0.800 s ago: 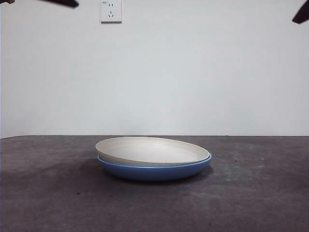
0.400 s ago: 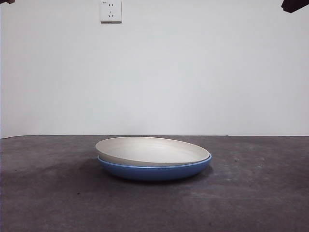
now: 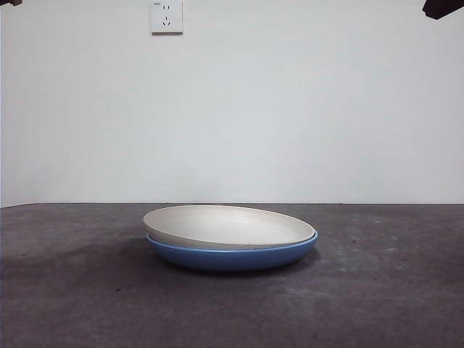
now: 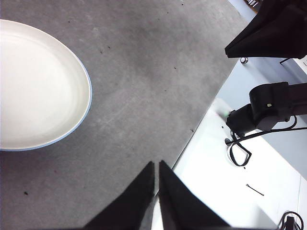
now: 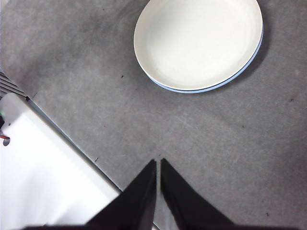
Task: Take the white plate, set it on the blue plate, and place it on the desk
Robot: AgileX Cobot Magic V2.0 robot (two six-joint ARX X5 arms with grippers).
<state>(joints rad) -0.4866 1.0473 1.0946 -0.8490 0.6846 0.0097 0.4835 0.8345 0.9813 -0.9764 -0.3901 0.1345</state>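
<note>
White plate (image 3: 228, 225) still on blue plate (image 3: 232, 255), both grippers' jaws seemingly clenched since earlier

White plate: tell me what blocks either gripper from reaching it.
Nothing visible does. The white plate lies uncovered on the blue plate; only bare desk lies between it and the shut left gripper and right gripper.

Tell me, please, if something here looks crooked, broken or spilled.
Only one small thing: the white plate sits slightly tilted in the blue plate, its rim higher on one side in the front view. Nothing is broken or spilled on the desk.
</note>
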